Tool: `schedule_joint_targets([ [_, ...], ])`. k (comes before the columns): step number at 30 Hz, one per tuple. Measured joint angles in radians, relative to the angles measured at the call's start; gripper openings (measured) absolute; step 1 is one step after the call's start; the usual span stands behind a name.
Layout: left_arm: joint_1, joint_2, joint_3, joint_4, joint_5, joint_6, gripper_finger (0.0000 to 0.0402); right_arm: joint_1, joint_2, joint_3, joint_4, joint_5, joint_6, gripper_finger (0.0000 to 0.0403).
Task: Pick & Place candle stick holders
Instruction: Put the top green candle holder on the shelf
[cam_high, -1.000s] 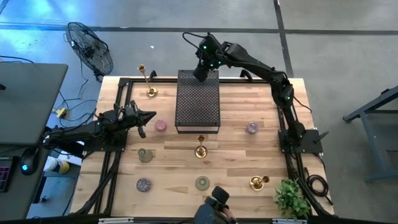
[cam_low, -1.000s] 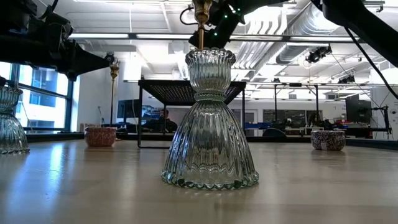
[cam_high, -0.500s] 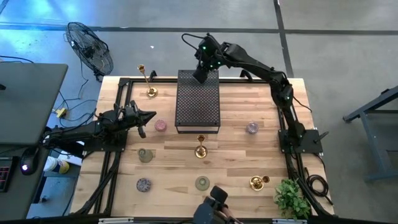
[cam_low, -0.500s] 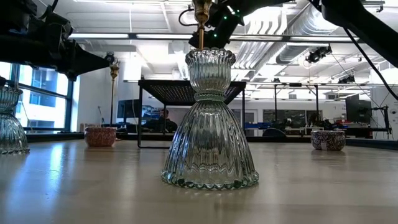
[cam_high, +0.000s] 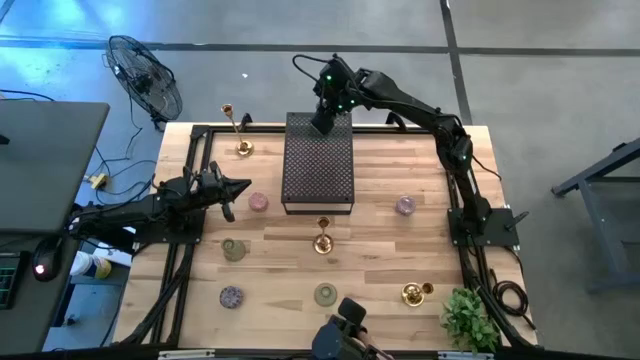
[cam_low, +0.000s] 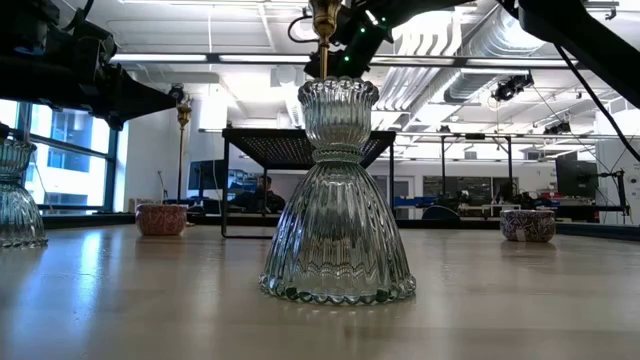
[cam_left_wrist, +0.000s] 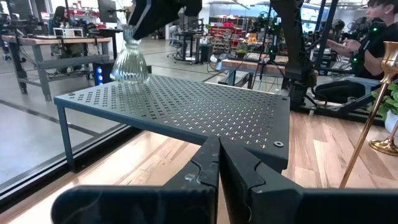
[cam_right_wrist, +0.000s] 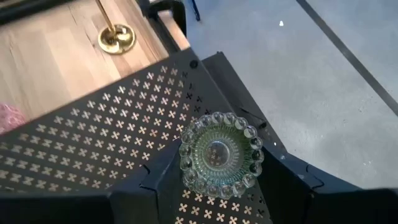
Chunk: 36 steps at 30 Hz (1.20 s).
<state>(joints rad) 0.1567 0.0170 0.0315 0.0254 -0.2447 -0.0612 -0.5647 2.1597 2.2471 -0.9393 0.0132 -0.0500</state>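
right gripper (cam_high: 327, 112) is over the far end of the dark perforated box (cam_high: 319, 165), fingers part-way apart around a clear ribbed glass holder (cam_right_wrist: 221, 155) that stands on the box's top near its far corner; left wrist view shows that holder (cam_left_wrist: 130, 61) upright on the perforated surface with the gripper on its top. left gripper (cam_high: 238, 187) waits left of the box, fingers pressed together, holding nothing.

other holders relative to the box: gold candlestick (cam_high: 322, 239) just in front of it, pink cup (cam_high: 258, 202) near its front left corner, purple cup (cam_high: 405, 206) to its right, gold candlestick (cam_high: 240, 140) to its far left, green cup (cam_high: 234, 249), grey cup (cam_high: 231, 296), green holder (cam_high: 325, 294) and a gold holder (cam_high: 415, 293) well in front.
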Motion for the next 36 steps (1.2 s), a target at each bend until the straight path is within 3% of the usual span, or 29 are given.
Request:
schedule_joint_targets([
  [21, 0.0, 0.0, 0.0, 0.0, 0.001, 0.0, 0.0003, 0.0, 0.0, -0.024, 0.038, 0.033, -0.018, 0.0178],
  [36, 0.0, 0.0, 0.0, 0.0, 0.001, 0.0, 0.0003, 0.0, 0.001, -0.025, 0.068, 0.031, -0.013, 0.0224],
])
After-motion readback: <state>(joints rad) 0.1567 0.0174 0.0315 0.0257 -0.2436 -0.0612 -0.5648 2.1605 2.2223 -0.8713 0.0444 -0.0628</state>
